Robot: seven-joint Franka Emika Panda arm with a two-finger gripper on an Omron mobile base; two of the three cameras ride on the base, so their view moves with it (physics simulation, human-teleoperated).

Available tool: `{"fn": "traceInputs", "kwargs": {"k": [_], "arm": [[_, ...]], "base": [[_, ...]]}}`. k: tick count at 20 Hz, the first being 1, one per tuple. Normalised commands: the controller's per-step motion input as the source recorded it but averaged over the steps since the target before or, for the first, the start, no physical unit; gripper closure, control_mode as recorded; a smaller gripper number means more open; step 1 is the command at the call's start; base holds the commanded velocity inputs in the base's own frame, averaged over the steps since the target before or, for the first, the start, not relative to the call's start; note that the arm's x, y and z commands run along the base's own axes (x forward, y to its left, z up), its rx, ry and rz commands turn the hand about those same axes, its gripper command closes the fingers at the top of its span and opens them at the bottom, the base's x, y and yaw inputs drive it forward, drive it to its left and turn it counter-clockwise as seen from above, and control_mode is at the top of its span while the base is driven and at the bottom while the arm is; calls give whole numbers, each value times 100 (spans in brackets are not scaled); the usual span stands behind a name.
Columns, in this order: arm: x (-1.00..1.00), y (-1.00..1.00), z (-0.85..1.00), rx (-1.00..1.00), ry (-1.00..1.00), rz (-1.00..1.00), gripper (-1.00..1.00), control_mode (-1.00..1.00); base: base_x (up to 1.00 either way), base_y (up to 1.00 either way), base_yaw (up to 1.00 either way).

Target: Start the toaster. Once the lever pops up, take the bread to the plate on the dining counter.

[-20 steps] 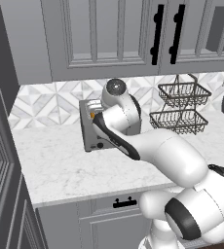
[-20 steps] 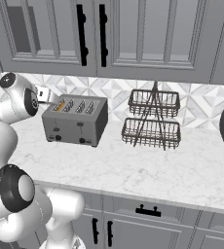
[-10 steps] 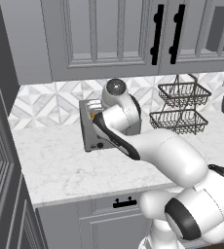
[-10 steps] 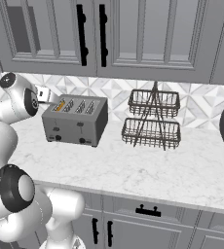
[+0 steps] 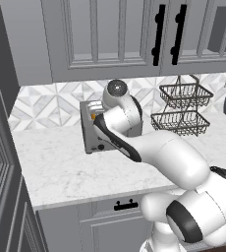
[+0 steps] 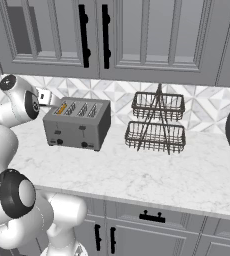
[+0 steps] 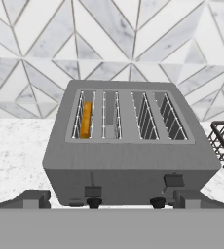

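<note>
Starting stage: I hold the spread, empty gripper [image 7: 112, 197] before the toaster [image 7: 128, 151] on the counter [image 6: 152, 175]; bread [image 7: 85, 119] sits in its leftmost slot, left lever [image 7: 92, 191] pressed down, carrying pending.

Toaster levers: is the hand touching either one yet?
Apart. In the hand view the hand hangs in front of the toaster, finger tips spread wide, both levers untouched.
</note>
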Motion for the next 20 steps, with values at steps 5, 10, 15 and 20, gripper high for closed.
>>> {"fn": "traceInputs", "kwargs": {"k": [5,10,15,20], "arm": [[0,0,0,0,0,0,-100,-100],[0,0,0,0,0,0,-100,-100],[0,0,0,0,0,0,-100,-100],[0,0,-1,0,1,0,-100,-100]], "base": [[0,0,0],[0,0,0],[0,0,0],[0,0,0]]}}
